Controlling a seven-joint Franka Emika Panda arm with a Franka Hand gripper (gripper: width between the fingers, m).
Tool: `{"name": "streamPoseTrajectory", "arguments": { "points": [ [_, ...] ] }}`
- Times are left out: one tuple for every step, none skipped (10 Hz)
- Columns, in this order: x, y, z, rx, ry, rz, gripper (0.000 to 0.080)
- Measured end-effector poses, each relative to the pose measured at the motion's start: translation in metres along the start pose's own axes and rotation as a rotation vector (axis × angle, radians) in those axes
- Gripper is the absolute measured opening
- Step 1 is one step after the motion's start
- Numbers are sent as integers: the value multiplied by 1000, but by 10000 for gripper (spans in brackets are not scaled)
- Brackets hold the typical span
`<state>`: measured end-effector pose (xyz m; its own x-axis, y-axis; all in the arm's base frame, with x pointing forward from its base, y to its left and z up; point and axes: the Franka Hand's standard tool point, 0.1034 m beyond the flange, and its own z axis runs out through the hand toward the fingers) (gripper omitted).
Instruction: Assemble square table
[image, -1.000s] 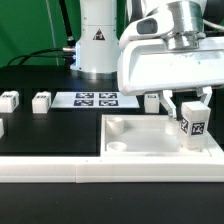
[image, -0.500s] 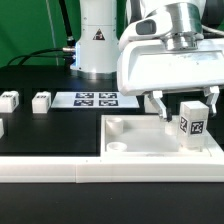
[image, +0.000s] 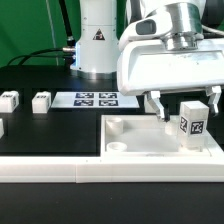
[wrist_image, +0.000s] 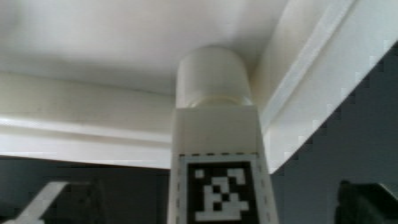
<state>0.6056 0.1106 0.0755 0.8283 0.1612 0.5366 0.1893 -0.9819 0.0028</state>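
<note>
The square table's white slab (image: 135, 150) lies rim-up at the exterior view's right. A white tagged leg (image: 190, 124) stands upright in its near right corner pocket. My gripper (image: 185, 103) hangs over the leg and is open. Its fingers (image: 157, 104) stand apart on either side of the leg without touching it. In the wrist view the leg (wrist_image: 217, 120) runs down to the slab's rim (wrist_image: 107, 95), between the gripper's dark fingertips (wrist_image: 45, 203). Two more leg blocks (image: 8, 99) (image: 41, 101) sit at the left.
The marker board (image: 95, 99) lies behind the slab. A long white border rail (image: 90, 176) runs along the front edge. The robot's base (image: 97, 40) stands at the back. Another white block (image: 1, 128) shows at the left edge.
The jaws have spread apart and let go of the leg. The leg stays upright in the corner pocket and the arm has barely moved.
</note>
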Motion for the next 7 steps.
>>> {"name": "streamPoseTrajectory", "arguments": {
  "points": [
    [5, 0, -4, 2, -4, 0, 649],
    [10, 0, -10, 5, -10, 0, 649],
    [14, 2, -13, 7, -21, -2, 649],
    [13, 0, -12, 11, -37, -2, 649],
    [12, 0, -12, 11, -39, -2, 649],
    [7, -2, -9, 22, -90, -2, 649],
    [5, -5, -6, 41, -179, 0, 649]
  ]
}}
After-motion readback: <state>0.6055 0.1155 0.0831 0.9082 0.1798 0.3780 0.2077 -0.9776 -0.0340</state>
